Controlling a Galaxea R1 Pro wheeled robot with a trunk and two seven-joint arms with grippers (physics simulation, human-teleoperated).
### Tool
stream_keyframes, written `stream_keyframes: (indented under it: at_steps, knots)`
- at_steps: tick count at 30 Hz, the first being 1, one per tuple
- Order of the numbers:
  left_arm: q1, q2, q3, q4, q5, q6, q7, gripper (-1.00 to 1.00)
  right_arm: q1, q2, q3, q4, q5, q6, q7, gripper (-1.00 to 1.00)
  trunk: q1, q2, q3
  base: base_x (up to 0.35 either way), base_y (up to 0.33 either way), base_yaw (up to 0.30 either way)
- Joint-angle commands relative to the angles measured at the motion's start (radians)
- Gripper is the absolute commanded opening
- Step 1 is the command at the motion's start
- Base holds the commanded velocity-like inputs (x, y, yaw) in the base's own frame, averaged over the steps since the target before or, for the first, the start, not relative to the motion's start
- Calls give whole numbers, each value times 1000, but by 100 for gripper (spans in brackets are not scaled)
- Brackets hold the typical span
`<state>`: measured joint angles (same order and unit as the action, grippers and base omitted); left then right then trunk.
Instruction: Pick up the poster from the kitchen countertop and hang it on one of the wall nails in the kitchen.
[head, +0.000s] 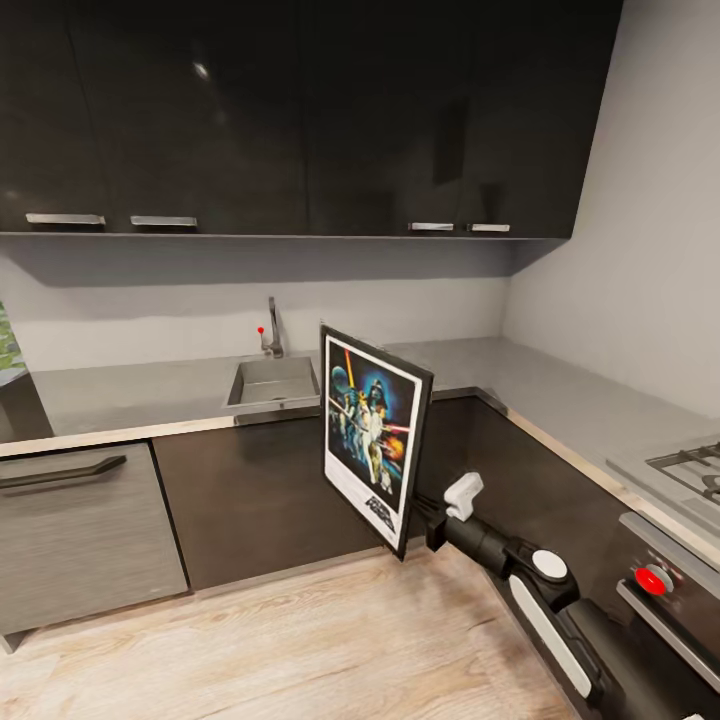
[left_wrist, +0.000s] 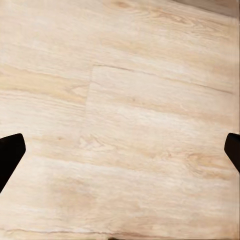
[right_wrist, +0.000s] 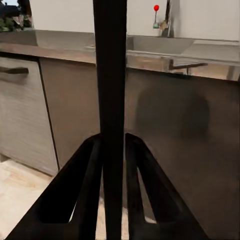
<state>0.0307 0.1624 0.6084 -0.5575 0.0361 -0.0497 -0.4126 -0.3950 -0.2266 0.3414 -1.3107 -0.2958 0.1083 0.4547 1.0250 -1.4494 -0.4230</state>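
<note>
Light-grey L-shaped kitchen countertop (head: 150, 395) ran along the back wall w/ inset steel sink (head: 272, 381) & chrome tap (head: 272, 330), dark wall cabinets (head: 300, 110) above, pale wood floor (head: 300, 640) below. The poster (head: 372, 438) was off the counter, held upright in mid-air in front of the base cabinets, seen edge-on in right wrist view as a thin black bar (right_wrist: 111, 100). Right gripper (right_wrist: 113, 150) was pinching poster's edge, fingers (right_wrist: 80, 190) pressed on either side; left gripper (left_wrist: 120, 150) was spread wide over bare floor, nothing between its fingertips (left_wrist: 10, 150).

Glossy dark cabinets (head: 300, 110), matt grey countertop (head: 130, 395), pale wood floor (left_wrist: 120, 120)
</note>
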Motion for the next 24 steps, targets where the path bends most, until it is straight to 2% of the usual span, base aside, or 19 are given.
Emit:
stream_keyframes:
  at_steps: [1, 8, 19, 24]
  knots:
    - [0, 0, 4, 0, 3, 0, -34, 100, 6, -1, -2, 22, -14, 9, 13, -100, 0, -1, -1, 0, 0, 0]
    - [0, 0, 8, 17, -2, -2, -62, 100, 13, -1, -4, 90, -16, 9, 66, -100, 0, -1, -1, 0, 0, 0]
    - [0, -1, 7, 30, -2, -2, -64, 100, 13, 0, -2, 94, -18, 11, 93, -100, 0, -1, -1, 0, 0, 0]
    - [0, -1, 6, 30, -2, -1, -63, 100, 13, 0, -4, 92, -19, 14, 100, -100, 0, -1, -8, 0, 0, 0]
